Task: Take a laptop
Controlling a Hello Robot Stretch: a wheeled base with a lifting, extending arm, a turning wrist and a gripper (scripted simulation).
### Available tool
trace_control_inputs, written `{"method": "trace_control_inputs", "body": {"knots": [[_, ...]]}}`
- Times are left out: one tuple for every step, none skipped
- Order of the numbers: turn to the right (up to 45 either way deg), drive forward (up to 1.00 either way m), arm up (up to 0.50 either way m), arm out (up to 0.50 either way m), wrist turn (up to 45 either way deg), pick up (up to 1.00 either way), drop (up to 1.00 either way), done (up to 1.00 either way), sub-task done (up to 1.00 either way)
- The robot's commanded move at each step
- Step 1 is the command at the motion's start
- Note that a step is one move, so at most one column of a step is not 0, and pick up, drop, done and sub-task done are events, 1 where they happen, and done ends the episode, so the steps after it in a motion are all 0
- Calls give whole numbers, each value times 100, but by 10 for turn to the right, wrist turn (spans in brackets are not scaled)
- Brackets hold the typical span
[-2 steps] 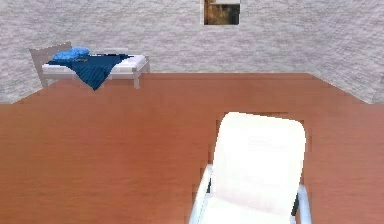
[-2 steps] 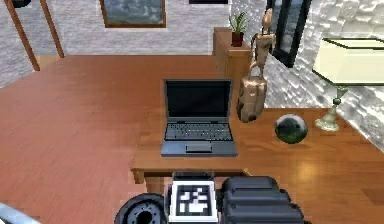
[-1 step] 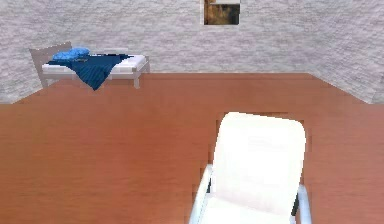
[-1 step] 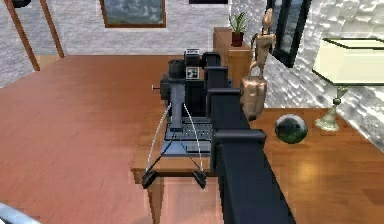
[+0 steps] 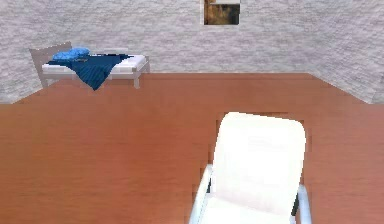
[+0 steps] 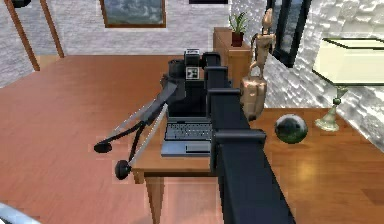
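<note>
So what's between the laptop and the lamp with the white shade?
In the arm side view, past the laptop comes the robot's dark arm, then a dark ball on the desk.

laptop [image 6: 185,135]: right edge hidden behind arm [image 6: 240,160] | wooden statue [image 6: 258,75]: partly behind arm | white chair [image 5: 258,160]: cut by bottom edge | lamp [image 6: 345,65]: shade cut by right edge | wall picture [image 5: 222,11]: top cut off
</note>
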Motion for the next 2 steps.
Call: {"method": "trace_control_inputs", "body": {"knots": [[0, 0, 0, 0, 450, 0, 0, 0, 0], [0, 0, 0, 0, 450, 0, 0, 0, 0]]}}
